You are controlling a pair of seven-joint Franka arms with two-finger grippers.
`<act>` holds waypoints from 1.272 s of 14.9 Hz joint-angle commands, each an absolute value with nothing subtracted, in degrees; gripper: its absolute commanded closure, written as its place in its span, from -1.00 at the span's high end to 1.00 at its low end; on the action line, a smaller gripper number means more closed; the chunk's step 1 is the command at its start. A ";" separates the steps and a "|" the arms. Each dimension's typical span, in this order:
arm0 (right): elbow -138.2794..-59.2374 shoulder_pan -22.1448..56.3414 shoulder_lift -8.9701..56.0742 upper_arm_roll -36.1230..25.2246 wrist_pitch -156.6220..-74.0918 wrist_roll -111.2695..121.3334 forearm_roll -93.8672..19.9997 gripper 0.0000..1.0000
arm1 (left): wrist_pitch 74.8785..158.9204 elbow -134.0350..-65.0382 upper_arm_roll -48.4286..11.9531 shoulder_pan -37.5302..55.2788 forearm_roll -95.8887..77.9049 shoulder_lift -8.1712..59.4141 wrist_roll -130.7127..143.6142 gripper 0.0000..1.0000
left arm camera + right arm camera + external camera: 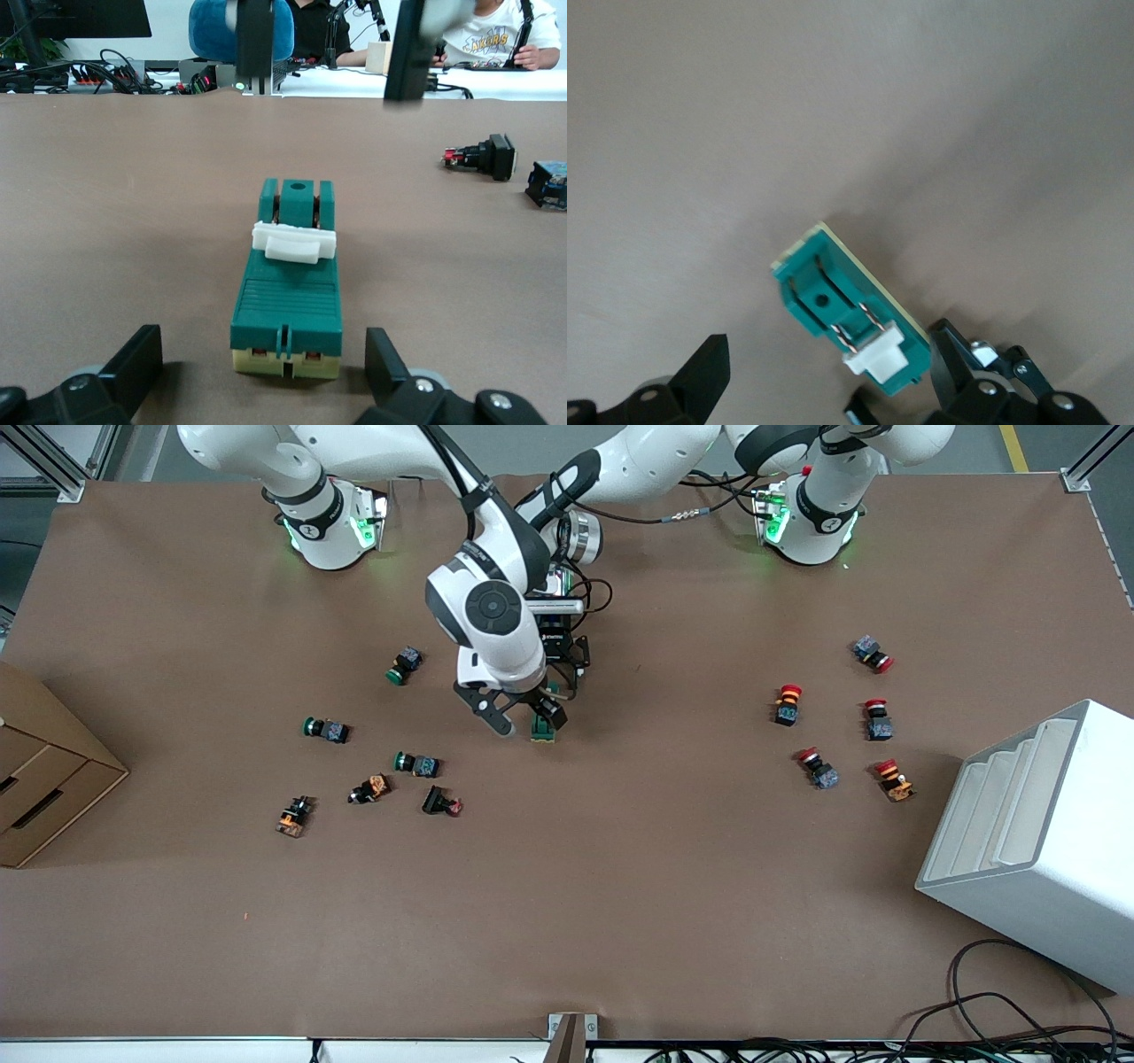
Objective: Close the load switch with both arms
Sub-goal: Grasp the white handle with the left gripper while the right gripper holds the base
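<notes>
The load switch (542,727) lies flat on the brown table near its middle, a dark-green block with a white lever (293,243) across its top. My left gripper (558,684) sits low at the end of the switch farther from the front camera. In the left wrist view the left gripper (263,367) is open, and the load switch (288,283) lies between its fingers without touching them. My right gripper (523,717) hangs open just over the switch. In the right wrist view the load switch (837,305) and its white lever (877,359) lie close to one finger (952,363).
Green, orange and red push buttons (416,763) are scattered toward the right arm's end, and red ones (788,704) toward the left arm's end. A cardboard drawer box (44,771) and a white rack (1036,841) stand at the two table ends. Cables (1019,1019) lie at the near edge.
</notes>
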State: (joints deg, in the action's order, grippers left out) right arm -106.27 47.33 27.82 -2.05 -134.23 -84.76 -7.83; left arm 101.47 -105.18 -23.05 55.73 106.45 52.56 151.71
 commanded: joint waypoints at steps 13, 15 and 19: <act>-106.96 52.12 33.84 -2.64 -142.64 -91.14 -8.35 1.00 | 103.45 -104.06 -22.41 56.43 108.11 55.99 155.48 0.99; -106.96 52.12 33.93 -2.64 -143.09 -91.23 -8.44 1.00 | 103.45 -103.54 -22.32 56.43 108.11 55.99 155.39 0.99; -106.53 52.65 34.54 -2.64 -143.35 -91.93 -8.44 1.00 | 103.45 -102.92 -22.32 56.43 108.11 56.51 155.39 0.99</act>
State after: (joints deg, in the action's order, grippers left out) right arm -107.00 51.56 33.64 -2.09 -142.53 -90.84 -7.83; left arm 101.00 -105.24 -22.71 56.18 106.88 52.71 152.47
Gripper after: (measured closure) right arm 0.000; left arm 0.000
